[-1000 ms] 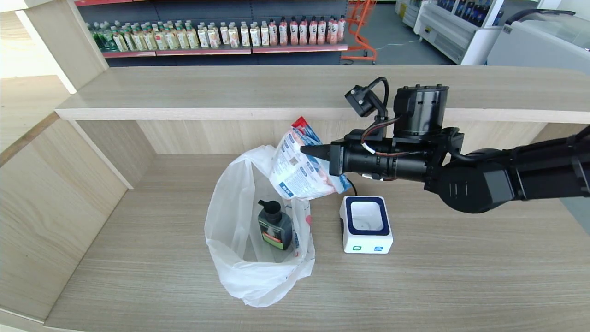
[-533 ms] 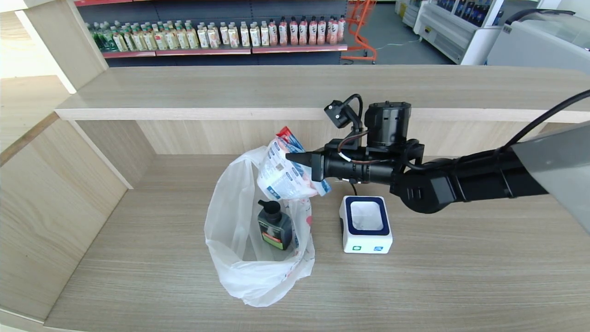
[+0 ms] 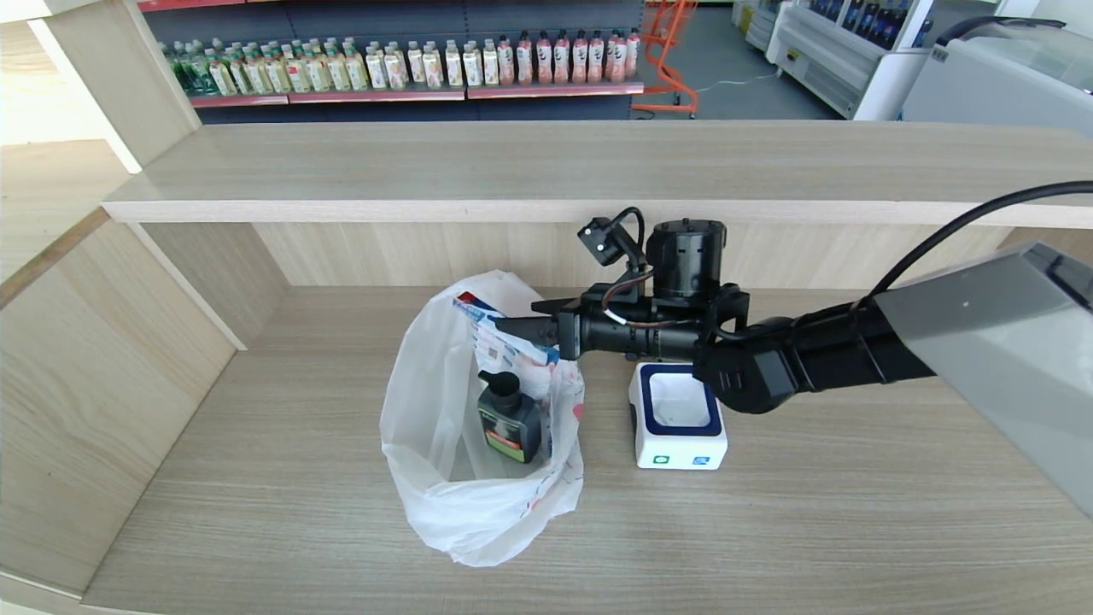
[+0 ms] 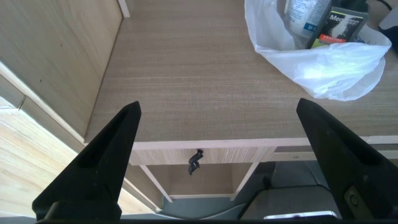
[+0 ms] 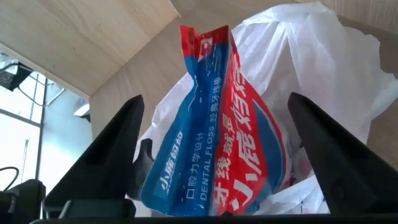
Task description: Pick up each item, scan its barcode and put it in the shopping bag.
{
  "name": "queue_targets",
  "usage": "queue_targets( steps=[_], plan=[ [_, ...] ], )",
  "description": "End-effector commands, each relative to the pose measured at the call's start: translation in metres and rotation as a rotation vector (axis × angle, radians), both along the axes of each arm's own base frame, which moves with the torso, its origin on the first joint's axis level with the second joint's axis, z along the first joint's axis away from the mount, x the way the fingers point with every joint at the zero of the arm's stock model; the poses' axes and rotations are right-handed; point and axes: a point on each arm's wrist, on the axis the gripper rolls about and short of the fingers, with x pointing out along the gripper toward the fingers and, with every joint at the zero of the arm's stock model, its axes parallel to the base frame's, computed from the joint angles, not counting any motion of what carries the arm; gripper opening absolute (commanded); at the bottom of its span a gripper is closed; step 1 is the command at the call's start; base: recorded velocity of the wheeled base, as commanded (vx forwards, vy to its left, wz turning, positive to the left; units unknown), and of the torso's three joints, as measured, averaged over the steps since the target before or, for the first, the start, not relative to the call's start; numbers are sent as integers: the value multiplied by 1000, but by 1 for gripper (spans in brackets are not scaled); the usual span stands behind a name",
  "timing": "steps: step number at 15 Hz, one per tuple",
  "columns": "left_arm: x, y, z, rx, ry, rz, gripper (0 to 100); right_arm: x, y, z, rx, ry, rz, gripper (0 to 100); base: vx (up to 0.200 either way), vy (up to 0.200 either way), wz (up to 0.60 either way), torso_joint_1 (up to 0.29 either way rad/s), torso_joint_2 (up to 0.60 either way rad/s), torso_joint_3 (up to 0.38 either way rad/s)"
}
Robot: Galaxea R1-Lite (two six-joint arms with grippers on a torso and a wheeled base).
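Observation:
A white shopping bag [image 3: 444, 478] stands open on the counter. Inside it are a dark pump bottle [image 3: 509, 418] and a red, white and blue packet [image 3: 491, 342] leaning upright. My right gripper [image 3: 525, 318] is at the bag's mouth, open, one finger on each side of the packet's top [image 5: 211, 137]. The white barcode scanner [image 3: 679, 416] sits just right of the bag, under my right wrist. My left gripper [image 4: 217, 106] hangs open with nothing between its fingers over the counter's near edge. The bag [image 4: 336, 62] lies beyond it.
A raised wooden ledge [image 3: 546, 162] runs behind the counter and a side wall [image 3: 102, 367] closes the left. Bare counter [image 3: 811, 512] spreads in front and to the right of the scanner. Shelves of bottles [image 3: 410, 64] stand far behind.
My right arm moved left and down with the packet, from above the bag's edge to the bag's mouth. The packet has sunk into the bag and the fingers have spread apart.

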Motion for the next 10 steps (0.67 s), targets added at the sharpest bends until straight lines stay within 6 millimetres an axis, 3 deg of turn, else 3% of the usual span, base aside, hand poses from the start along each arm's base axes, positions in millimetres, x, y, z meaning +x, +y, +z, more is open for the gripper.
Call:
queue_targets(
  steps=[1, 3, 6, 8, 10],
  plan=[
    [0, 0, 0, 0, 0, 0, 100, 2, -3, 1, 4, -2, -7, 100, 0, 0, 0, 0, 0, 0],
    [0, 0, 0, -1, 0, 0, 100, -3, -15, 23, 30, -31, -26, 100, 0, 0, 0, 0, 0, 0],
    [0, 0, 0, 0, 0, 0, 100, -38, -74, 62, 45, -52, -107, 100, 0, 0, 0, 0, 0, 0],
    [0, 0, 0, 0, 0, 0, 100, -110, -137, 81, 11, -106, -178, 100, 0, 0, 0, 0, 0, 0],
    [0, 0, 0, 0, 0, 0, 100, -192, -183, 70, 10, -89, -239, 100, 0, 0, 0, 0, 0, 0]
  ],
)
